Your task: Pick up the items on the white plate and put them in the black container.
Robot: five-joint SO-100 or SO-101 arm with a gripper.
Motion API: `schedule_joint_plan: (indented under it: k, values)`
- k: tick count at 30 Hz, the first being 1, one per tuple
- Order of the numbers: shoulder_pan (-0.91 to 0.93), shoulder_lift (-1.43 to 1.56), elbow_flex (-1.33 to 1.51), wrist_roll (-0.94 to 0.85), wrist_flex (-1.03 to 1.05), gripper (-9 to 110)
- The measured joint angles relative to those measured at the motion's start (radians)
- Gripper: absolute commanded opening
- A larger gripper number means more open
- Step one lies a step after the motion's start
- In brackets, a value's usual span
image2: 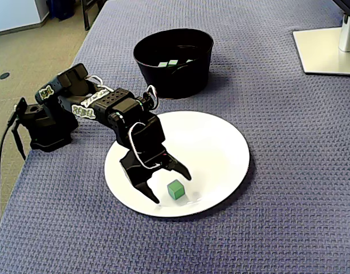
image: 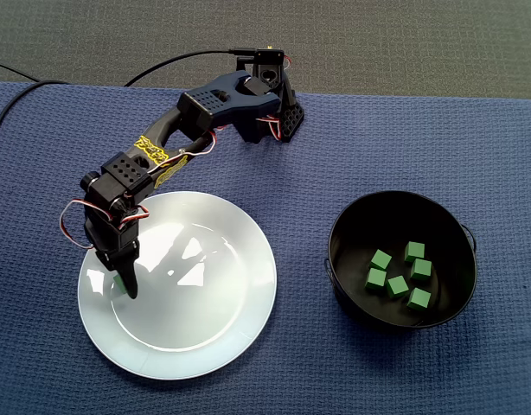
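Note:
One green cube [image2: 175, 189] lies on the white plate [image2: 215, 148], near its front edge in this fixed view. My gripper [image2: 170, 187] is open and low over the plate, one finger on each side of the cube without touching it. In the top-down fixed view the gripper [image: 124, 285] is at the left side of the plate [image: 205, 285] and hides part of the cube. The black container [image: 369, 216] stands to the right of the plate with several green cubes [image: 398, 286] inside. From the side, the container [image2: 175, 74] sits behind the plate.
The arm's base [image: 270, 104] stands at the cloth's far edge, with a cable running off to the left. A monitor stand [image2: 326, 51] sits at the top right. Blue woven cloth [image: 421, 372] covers the table.

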Motion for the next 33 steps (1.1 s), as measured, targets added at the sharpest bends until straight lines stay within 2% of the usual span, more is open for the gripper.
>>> schedule_joint_plan:
  k: [7, 11, 17, 21, 25, 29, 33]
  values:
    - [-0.003, -0.035, -0.040, 0.000, 0.002, 12]
    - [-0.003, -0.046, -0.057, 0.002, 0.002, 0]
    - [-0.005, -0.055, -0.071, 0.040, 0.012, 0]
    - [0.008, -0.029, -0.069, 0.144, 0.044, 0]
    - [0.044, 0.160, -0.034, 0.299, 0.044, 0]
    - [0.055, 0.480, 0.031, 0.479, 0.017, 0]
    - [-0.061, 0.831, 0.149, 0.580, -0.025, 0]
